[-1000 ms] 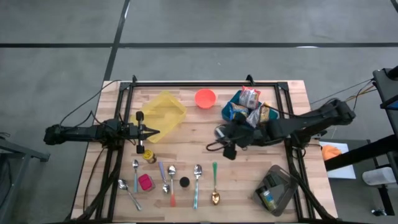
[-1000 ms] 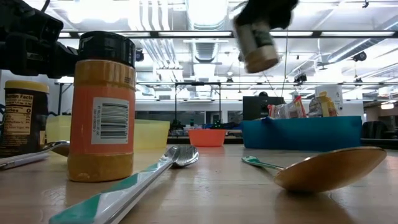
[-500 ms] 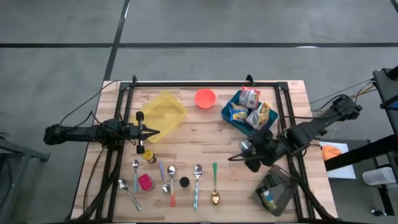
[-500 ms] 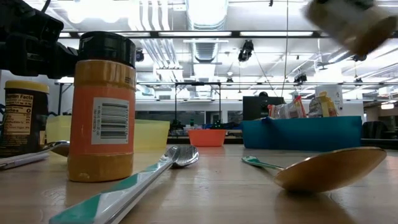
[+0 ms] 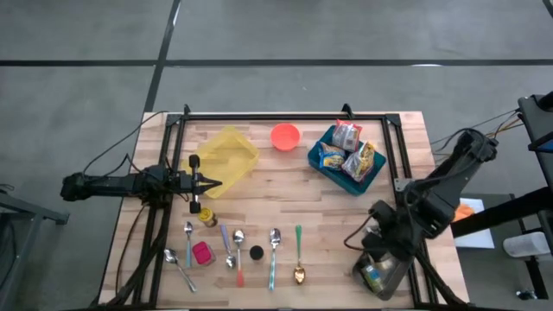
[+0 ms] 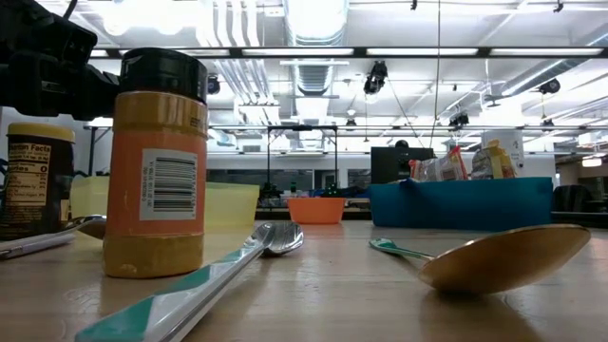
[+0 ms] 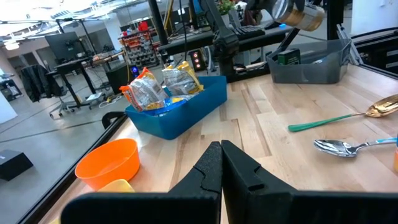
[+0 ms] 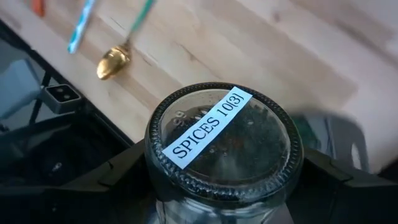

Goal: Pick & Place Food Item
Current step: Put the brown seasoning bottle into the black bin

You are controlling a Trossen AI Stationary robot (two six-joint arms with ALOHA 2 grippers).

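Right gripper (image 8: 224,186) above the grey bin (image 5: 384,263) at the worktop's (image 5: 276,186) near right corner, jaws clamped wide on a glass spice jar (image 8: 224,146). Jar base toward the wrist camera, white label reading "SPICES 10(3)", dark contents behind the glass. From the left wrist view, jar (image 7: 298,12) raised clear above the bin (image 7: 311,62), not touching it. Inside the bin, a dark green packet visible.

Left gripper (image 7: 222,163) low over the left side of the worktop, just beside the yellow container (image 5: 226,154), jaws closed tip to tip, holding nothing.

Blue tray (image 5: 346,164) near the far right edge, holding several snack packets (image 5: 347,135). Orange bowl (image 5: 285,136) at the far edge, between yellow container and blue tray.

Along the near edge: row of spoons, including a green-handled gold spoon (image 5: 298,255) and a teal-handled one (image 5: 273,257); pink cup (image 5: 201,253); small black round item (image 5: 257,253). Two jars near the left gripper; the one with an orange body (image 6: 157,166) upright and close in the low view, the brown one (image 6: 36,180) beside it.
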